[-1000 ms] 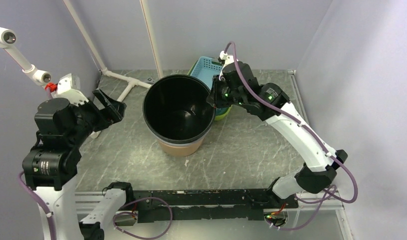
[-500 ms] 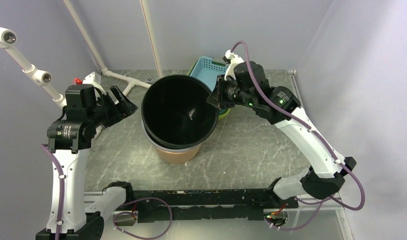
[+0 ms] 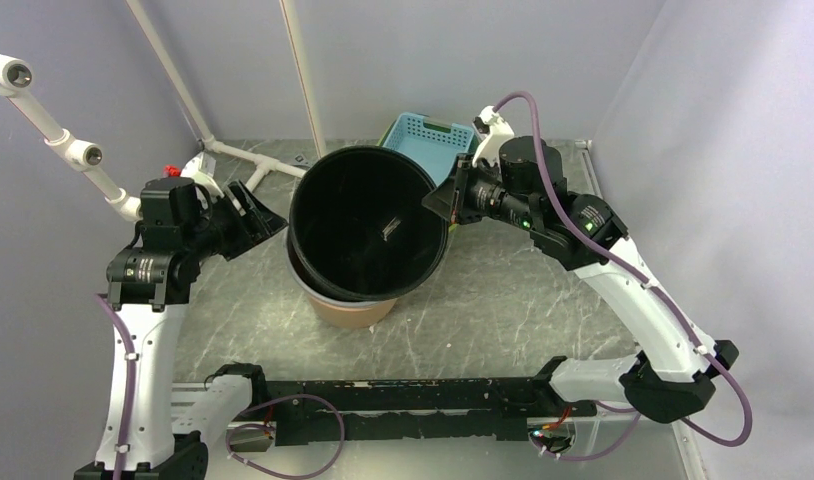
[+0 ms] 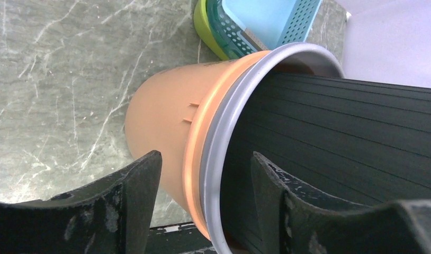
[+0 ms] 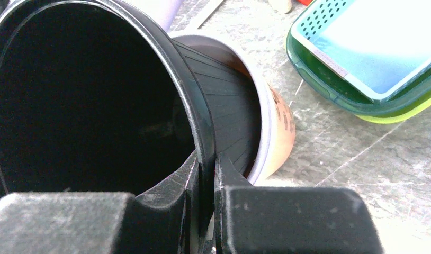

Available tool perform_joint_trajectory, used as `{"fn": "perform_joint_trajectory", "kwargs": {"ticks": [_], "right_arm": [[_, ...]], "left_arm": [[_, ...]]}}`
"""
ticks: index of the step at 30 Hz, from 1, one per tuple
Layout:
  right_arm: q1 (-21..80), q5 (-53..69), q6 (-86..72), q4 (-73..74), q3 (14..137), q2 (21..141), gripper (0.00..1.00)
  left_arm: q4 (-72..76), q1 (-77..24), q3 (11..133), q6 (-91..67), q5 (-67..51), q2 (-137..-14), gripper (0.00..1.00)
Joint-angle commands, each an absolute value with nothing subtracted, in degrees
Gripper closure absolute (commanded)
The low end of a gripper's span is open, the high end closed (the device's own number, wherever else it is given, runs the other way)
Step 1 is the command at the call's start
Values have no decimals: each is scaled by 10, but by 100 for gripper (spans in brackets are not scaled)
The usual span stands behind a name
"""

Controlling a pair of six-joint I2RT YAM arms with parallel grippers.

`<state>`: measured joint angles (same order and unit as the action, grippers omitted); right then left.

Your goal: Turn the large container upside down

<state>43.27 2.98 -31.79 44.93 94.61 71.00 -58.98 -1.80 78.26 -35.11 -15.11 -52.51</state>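
Marbled grey bench (image 3: 503, 300). Large black container (image 3: 363, 225) sits mid-bench, mouth up and tilted, its base lodged in a grey pot (image 4: 224, 143) nested inside an orange pot (image 4: 160, 127). Blue basket (image 3: 428, 140) just behind. Right gripper (image 5: 205, 164): jaws pinched on the container's right rim. Left gripper (image 3: 258, 215): jaws spread wide, just beside its left wall.

Large container (image 3: 363, 225): black, outer wall finely ribbed.
Inner pot (image 4: 224, 159): pale grey rim.
Outer pot (image 4: 160, 121): matt orange.
Top basket (image 3: 423, 135): pale blue, perforated grid sides.
Middle basket (image 4: 229, 37): teal.
Bottom basket (image 4: 203, 26): lime green.
Table (image 3: 483, 300): grey-green marble, white veining.
Left pincer (image 4: 205, 156), right pincer (image 5: 205, 164): black, scuffed whitish.
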Motion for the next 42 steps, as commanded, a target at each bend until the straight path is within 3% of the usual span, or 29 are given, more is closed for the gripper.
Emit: {"fn": "perform_joint_trajectory", "kwargs": {"ticks": [1, 21, 42], "right_arm": [[431, 53, -358, 315, 947, 675, 100], [430, 63, -361, 290, 969, 643, 100], [430, -70, -332, 390, 974, 523, 100]], "left_arm": [[-567, -17, 773, -347, -182, -535, 36], [-596, -17, 740, -313, -146, -572, 52], [-599, -17, 746, -314, -106, -592, 54]]}}
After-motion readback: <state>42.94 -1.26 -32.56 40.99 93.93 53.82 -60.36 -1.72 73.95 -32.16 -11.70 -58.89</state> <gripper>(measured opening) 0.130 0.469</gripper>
